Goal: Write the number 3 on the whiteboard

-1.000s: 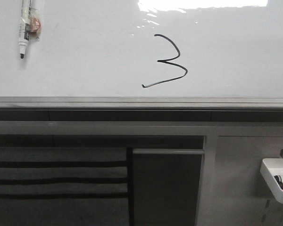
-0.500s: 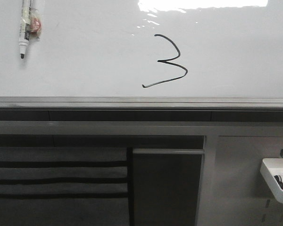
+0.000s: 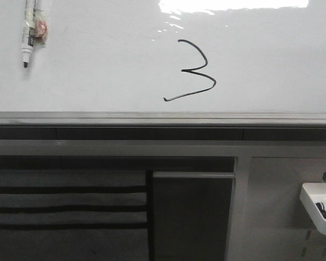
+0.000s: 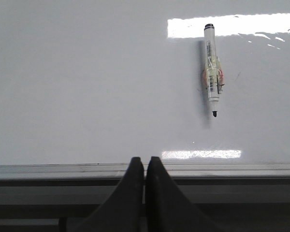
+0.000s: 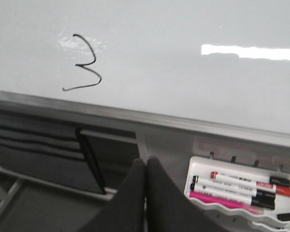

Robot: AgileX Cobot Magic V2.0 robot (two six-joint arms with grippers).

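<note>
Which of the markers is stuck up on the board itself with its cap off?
The white marker hanging tip-down on the whiteboard. The other markers lie in the white tray below the board.

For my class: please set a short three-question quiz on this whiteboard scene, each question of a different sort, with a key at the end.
1. True or false: the number 3 is already drawn on the whiteboard.
2. Multiple choice: where is the uncapped marker in the front view? A) in the left hand B) stuck to the board, up and to the left of the 3 C) lying on the ledge
3. Fill in: both the left hand and the right hand have their fingers pressed ______, holding nothing.

Key
1. True
2. B
3. together; other markers sit in the white tray below the board.
</note>
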